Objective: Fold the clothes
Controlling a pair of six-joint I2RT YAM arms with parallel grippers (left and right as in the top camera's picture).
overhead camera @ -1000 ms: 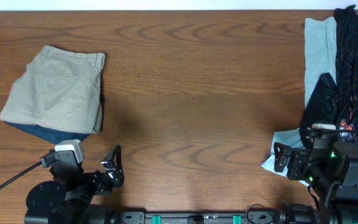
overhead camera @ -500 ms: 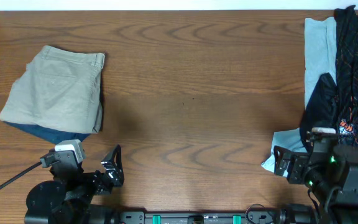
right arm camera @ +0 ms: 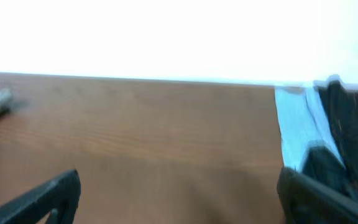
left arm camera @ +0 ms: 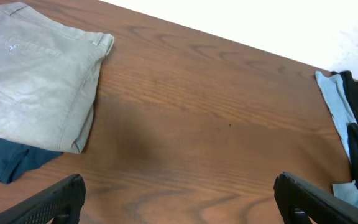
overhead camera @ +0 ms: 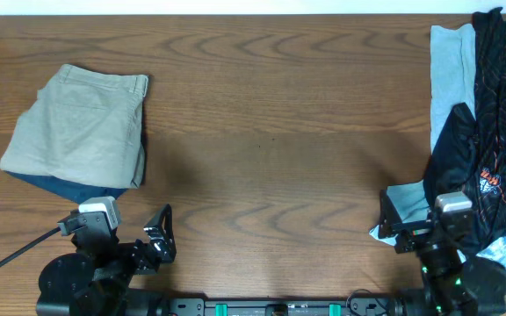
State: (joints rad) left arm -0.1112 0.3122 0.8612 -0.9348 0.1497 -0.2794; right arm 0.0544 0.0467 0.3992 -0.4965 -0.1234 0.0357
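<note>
The khaki trousers [overhead camera: 79, 125] lie folded at the left of the table, on top of a navy garment [overhead camera: 68, 186]; both also show in the left wrist view [left arm camera: 36, 74], [left arm camera: 5, 158]. A light-blue garment [overhead camera: 449, 75] and a black-with-orange garment [overhead camera: 499, 96] lie in a heap at the right edge. My left gripper [overhead camera: 156, 239] is open and empty near the front left. My right gripper [overhead camera: 395, 224] is open and empty at the front right, beside the heap. In the right wrist view the fingers [right arm camera: 179, 199] are apart, the left one over bare wood, the right one over the clothes.
The table is brown wood [overhead camera: 271, 132] with a white back edge. A black cable [overhead camera: 7, 259] runs off the left wrist camera at the front left. The heap at the right reaches the table's right edge.
My right arm has risen a little and turned, its fingers now higher in the overhead view. The left arm and the clothes have not moved.
</note>
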